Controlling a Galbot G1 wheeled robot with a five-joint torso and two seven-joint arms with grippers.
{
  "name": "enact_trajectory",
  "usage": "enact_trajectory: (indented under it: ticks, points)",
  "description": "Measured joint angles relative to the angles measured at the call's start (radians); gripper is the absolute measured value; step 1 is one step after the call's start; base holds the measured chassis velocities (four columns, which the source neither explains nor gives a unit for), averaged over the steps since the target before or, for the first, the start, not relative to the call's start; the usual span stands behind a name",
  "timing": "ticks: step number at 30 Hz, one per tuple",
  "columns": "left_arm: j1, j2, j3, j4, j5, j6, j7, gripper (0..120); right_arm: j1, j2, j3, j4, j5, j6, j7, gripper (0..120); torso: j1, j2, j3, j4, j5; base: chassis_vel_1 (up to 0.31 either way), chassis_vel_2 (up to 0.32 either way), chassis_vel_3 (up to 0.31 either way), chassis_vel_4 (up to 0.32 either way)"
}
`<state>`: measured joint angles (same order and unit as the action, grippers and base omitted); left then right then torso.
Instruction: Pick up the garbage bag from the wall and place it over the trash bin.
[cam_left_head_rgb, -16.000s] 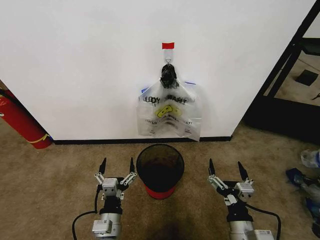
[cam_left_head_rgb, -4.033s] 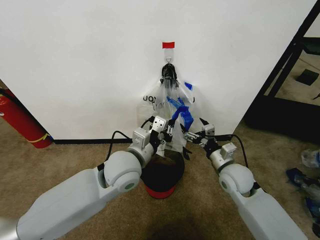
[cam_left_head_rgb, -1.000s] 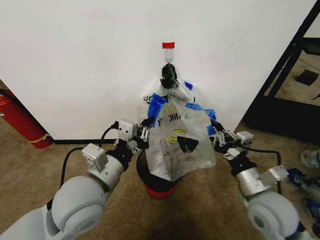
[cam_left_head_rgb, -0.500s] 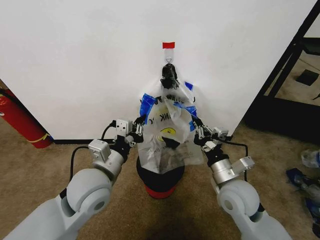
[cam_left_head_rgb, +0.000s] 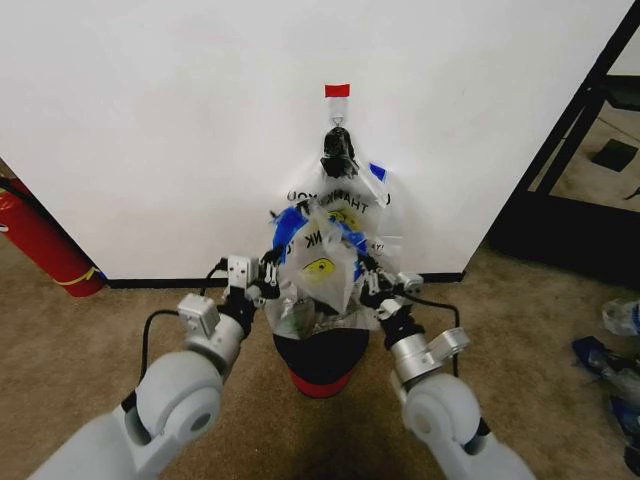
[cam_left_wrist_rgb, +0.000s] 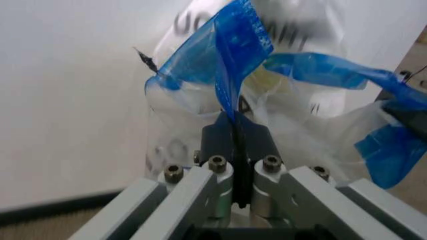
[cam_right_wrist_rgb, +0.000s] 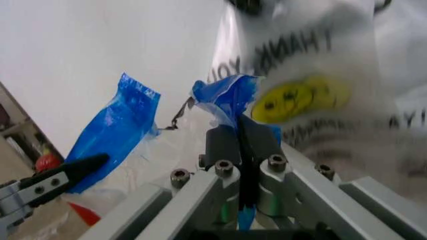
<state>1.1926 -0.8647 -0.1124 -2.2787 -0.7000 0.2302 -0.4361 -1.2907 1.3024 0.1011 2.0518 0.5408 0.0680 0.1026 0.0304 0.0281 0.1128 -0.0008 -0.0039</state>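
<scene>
a red fire extinguisher (cam_left_head_rgb: 40, 245) leans at the left edge of the head view, its base on the brown carpet (cam_left_head_rgb: 90, 340) (a black hose curls off its top). at the right, a black frame (cam_left_head_rgb: 575, 130) slants upward, and clear plastic clutter (cam_left_head_rgb: 615, 345) lies at the edge.

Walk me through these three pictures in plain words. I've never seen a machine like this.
It is a wheeled robot with two arms. One picture comes from a camera on its head, looking down; the other two come from cameras on its wrists. In the head picture the left gripper and the right gripper each pinch a blue handle of a clear garbage bag with a yellow smiley, holding it above a black trash bin on the carpet. More bags hang on the white wall behind. The wrist pictures show each gripper shut on its handle.
</scene>
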Motion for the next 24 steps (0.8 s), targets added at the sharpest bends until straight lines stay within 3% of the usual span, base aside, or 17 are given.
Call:
enact_trajectory:
  ticks: [4,14,20,24]
  points:
    - [0.066,-0.014,0.007,0.045,0.042,-0.031,0.001,0,-0.035,0.009,-0.010,-0.045,-0.027,0.024,-0.002,0,0.000,0.000,0.000,0.0001,-0.0001,0.000,0.000,0.000,0.000]
    - [0.080,-0.037,0.041,0.117,0.073,-0.049,-0.014,0,-0.092,0.006,0.016,-0.104,-0.058,0.015,0.057,0,0.000,0.000,0.000,-0.0002,0.0001,0.000,0.000,0.000,0.000]
    - [0.115,-0.030,0.044,0.078,0.086,-0.011,-0.044,0,-0.129,-0.016,0.044,-0.054,-0.063,-0.065,0.137,0,0.000,0.000,0.000,0.0000,0.0001,0.000,0.000,0.000,0.000]
    - [0.162,-0.009,0.028,0.001,0.086,0.027,-0.071,0,-0.186,-0.029,0.067,0.011,-0.055,-0.107,0.191,0,0.000,0.000,0.000,-0.0001,0.0002,0.000,0.000,0.000,0.000]
